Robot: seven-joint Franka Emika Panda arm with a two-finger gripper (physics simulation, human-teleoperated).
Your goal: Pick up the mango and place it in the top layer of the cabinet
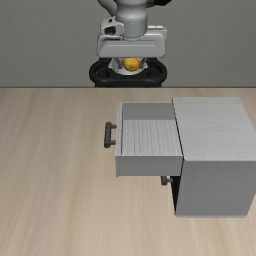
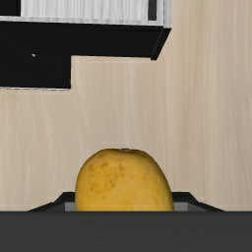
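Observation:
The yellow mango [image 1: 131, 65] hangs high above the table, close to the robot's base, with my gripper [image 1: 131, 68] shut on it. In the wrist view the mango [image 2: 123, 182] bulges up between my fingers, and my gripper [image 2: 125, 209] holds it from both sides. The grey cabinet [image 1: 215, 150] stands at the exterior view's right. Its top drawer [image 1: 150, 135] is pulled out toward the left, with a ribbed grey floor and a dark handle [image 1: 109, 134]. The wrist view shows the drawer [image 2: 89, 8] beyond the mango, well below my hand.
A wooden table [image 1: 50, 170] spreads to the exterior view's left of the cabinet. A small dark handle [image 1: 165, 180] of a lower layer pokes out under the open drawer. The robot's black base [image 1: 100, 74] sits behind the table's far edge.

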